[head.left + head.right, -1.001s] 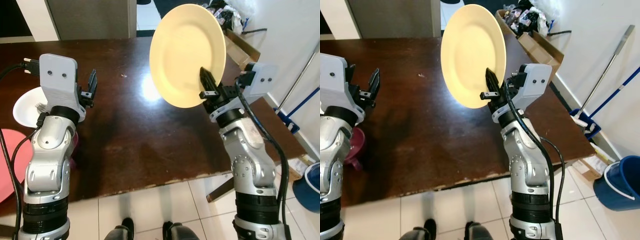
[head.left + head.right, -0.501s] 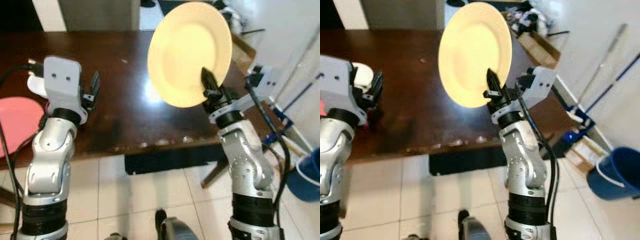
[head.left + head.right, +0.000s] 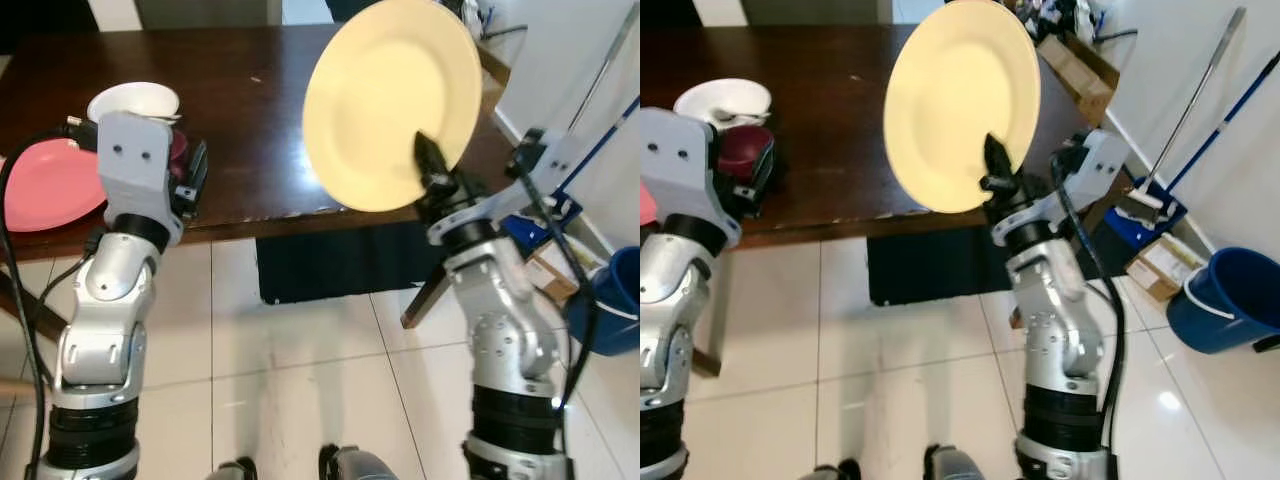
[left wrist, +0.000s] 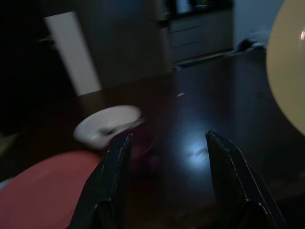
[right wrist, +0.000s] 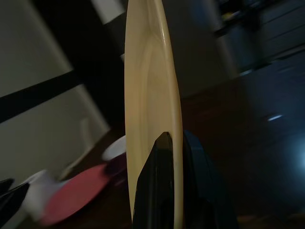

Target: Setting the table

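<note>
R gripper (image 3: 998, 175) is clamped on the lower rim of a yellow plate (image 3: 960, 100), holding it upright & raised, face toward the camera, in front of the near edge of the dark surface (image 3: 250, 120). In the R wrist view the plate (image 5: 152, 105) is edge-on, one black finger each side of the rim.

L gripper (image 4: 167, 162) is held up at the surface's near edge, fingers apart w/ nothing between them. Just beyond it on the surface: a dark red cup (image 3: 743, 150), a white bowl (image 3: 133, 101) behind that, & a pink plate (image 3: 50, 183) to the L, near the corner. In the L wrist view the bowl (image 4: 107, 125) & pink plate (image 4: 45, 186) show ahead of the fingers, the yellow plate's edge off to one side.

Floor is pale tile (image 3: 300, 380); a dark mat (image 3: 930, 265) lies under the surface's edge. To the R: a blue bucket (image 3: 1230, 300), a cardboard box (image 3: 1155, 265) & mop handles (image 3: 1195, 100) leaning on the wall.
</note>
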### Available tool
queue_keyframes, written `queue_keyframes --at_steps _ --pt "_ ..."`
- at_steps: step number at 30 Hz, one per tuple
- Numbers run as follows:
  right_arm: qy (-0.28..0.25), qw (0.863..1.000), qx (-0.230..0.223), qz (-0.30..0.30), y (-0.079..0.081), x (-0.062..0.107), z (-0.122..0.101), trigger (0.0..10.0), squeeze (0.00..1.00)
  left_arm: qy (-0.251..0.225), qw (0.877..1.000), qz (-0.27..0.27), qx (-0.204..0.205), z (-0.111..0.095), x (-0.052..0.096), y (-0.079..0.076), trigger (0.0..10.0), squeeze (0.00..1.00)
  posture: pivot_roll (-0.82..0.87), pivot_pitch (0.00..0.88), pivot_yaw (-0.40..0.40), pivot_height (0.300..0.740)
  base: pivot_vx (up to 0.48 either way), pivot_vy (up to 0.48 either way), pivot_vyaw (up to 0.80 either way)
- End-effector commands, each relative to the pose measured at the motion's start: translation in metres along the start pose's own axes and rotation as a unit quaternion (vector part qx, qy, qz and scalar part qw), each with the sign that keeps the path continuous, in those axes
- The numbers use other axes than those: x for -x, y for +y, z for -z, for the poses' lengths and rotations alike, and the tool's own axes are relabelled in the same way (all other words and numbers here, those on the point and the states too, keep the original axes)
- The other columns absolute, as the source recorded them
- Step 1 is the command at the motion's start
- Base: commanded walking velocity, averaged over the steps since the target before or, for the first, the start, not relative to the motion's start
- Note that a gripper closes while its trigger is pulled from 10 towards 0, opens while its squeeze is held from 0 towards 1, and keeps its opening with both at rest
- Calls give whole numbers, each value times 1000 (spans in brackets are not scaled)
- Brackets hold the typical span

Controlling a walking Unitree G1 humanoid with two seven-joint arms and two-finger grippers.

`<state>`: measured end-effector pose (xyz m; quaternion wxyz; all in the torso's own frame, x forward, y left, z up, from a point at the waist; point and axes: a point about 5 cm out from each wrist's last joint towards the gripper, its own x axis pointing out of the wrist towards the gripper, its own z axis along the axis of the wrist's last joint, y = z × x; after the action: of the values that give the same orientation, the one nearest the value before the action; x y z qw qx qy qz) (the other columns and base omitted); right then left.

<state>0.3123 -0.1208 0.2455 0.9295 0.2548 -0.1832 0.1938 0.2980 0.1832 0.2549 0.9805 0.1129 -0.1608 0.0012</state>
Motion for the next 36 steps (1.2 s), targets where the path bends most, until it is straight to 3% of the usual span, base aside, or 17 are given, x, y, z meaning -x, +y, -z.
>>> queue_keyframes --at_steps 1,14,26,36 --pt "-1 1000 -4 -2 1 2 -1 10000 0 4 1000 2 0 2 2 0 10000 0 -79 81 19 740 -371 0 0" --pt "2 1000 -13 -2 1 1 0 10000 0 4 1000 5 0 2 2 -1 10000 0 -79 83 19 740 -354 0 0" --pt "2 1000 -19 2 -2 1 -1 10000 0 9 999 31 10 3 4 -10 10000 0 -80 80 16 740 0 0 0" --pt "13 1000 -15 -21 3 1 1 10000 0 20 999 25 0 9 6 -10 10000 0 -81 74 12 740 0 0 789"
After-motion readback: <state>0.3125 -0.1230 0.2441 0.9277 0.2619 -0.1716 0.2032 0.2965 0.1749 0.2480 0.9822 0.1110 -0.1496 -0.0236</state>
